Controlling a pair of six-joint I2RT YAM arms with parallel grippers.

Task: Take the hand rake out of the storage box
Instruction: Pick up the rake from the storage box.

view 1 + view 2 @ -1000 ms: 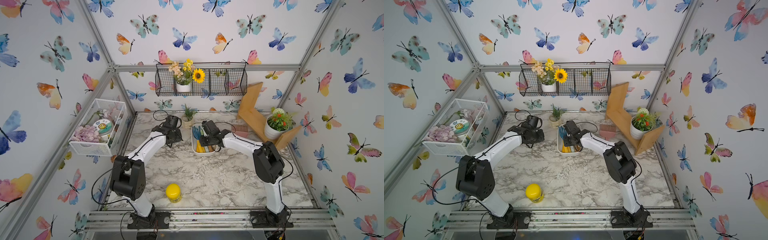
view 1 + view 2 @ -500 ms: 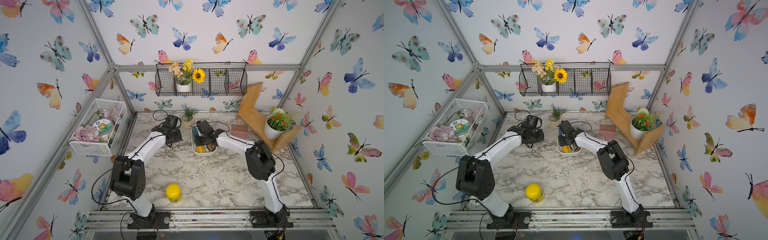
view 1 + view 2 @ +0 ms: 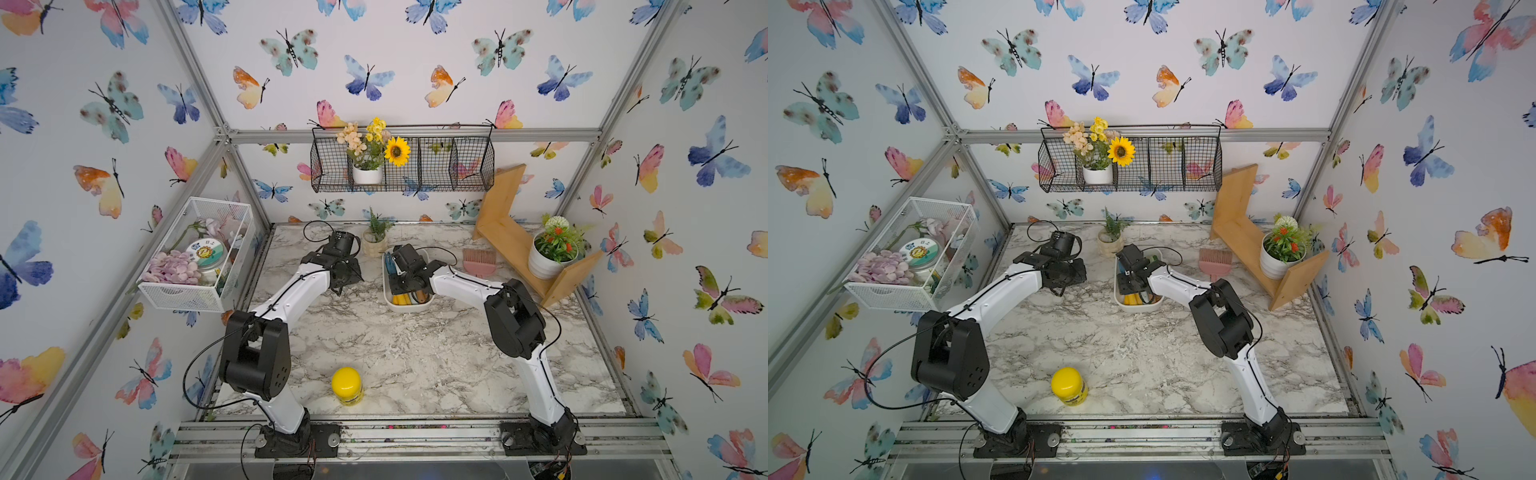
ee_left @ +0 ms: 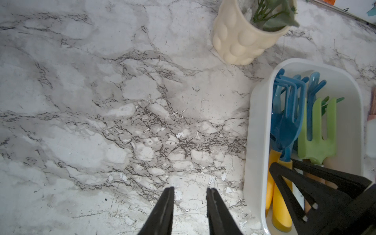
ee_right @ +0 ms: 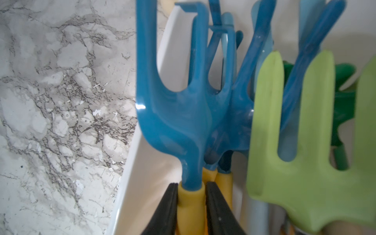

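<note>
Pads [image 5: 166, 209] of the right gripper [image 5: 190, 189] press on both sides of the yellow handle of a blue hand rake [image 5: 179, 122], just below its head, so the jaws stand narrow and clamped on it. The rake is still inside the white storage box [image 4: 254, 122], along the wall nearest the left arm, with another blue rake [image 5: 238, 118] and a green rake [image 5: 305, 173] beside it. The left gripper [image 4: 190, 190] hangs over the marble table [image 4: 101, 101] beside the box, its jaws a small gap apart, holding and touching nothing. A cream pot [image 4: 240, 40] stands near the box's tine end.
</note>
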